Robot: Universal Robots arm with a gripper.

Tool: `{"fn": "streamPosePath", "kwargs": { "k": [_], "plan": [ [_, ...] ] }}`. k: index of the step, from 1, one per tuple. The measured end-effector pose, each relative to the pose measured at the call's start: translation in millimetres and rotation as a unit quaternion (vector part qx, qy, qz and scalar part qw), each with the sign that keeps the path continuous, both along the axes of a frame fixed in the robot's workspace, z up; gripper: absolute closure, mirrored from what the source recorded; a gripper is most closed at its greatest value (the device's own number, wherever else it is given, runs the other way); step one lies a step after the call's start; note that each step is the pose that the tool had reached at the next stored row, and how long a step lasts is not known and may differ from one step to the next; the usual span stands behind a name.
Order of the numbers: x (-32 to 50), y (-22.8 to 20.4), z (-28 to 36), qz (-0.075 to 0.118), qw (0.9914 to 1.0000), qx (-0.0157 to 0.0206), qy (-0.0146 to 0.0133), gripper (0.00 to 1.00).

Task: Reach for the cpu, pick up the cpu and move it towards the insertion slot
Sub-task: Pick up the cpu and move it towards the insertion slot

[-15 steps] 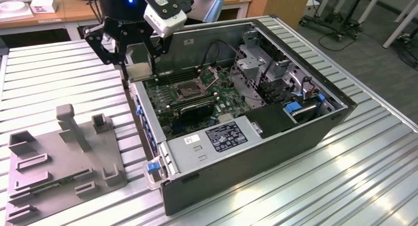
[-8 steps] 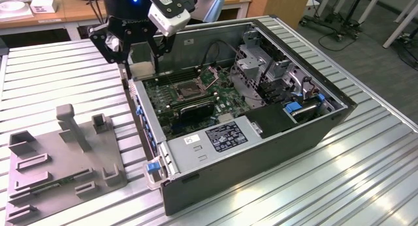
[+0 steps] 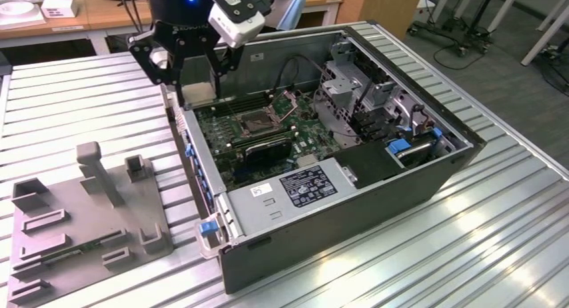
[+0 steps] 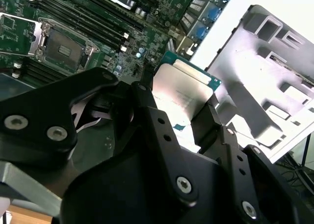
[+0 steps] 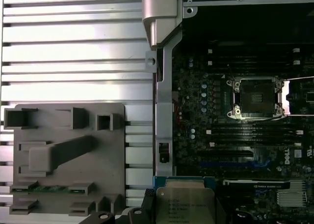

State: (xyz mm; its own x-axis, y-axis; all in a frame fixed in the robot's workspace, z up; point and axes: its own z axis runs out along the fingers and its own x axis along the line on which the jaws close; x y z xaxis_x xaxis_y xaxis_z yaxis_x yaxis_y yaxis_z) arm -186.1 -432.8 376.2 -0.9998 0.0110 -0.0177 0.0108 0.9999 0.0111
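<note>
Surface: ribbed aluminium table [image 3: 498, 255]
On it: open computer case [image 3: 356, 208]; grey plastic tray [image 3: 62, 255], near one edge

The gripper [image 3: 197, 88], holding the chip [image 3: 199, 93], is hanging over the far rim of the open computer case [image 3: 356, 208], nothing lying between it and the socket [image 3: 256, 123], which is sitting uncovered on the green board [image 3: 266, 145]. Toward the exterior view's right, a metal drive cage [image 3: 351, 88] and cables are crowding the interior. A grey tray [image 3: 80, 221] with upright posts is occupying the ribbed table [image 3: 462, 255] on the exterior view's left.
</note>
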Motion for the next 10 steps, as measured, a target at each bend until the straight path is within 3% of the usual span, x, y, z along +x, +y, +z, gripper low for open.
{"fn": "streamPosePath", "kwargs": {
  "k": [10],
  "plan": [
    [10.3, 2.1, -0.2, 0.0, 1.0, 0.0, 0.0, 0.45]
  ]
}}
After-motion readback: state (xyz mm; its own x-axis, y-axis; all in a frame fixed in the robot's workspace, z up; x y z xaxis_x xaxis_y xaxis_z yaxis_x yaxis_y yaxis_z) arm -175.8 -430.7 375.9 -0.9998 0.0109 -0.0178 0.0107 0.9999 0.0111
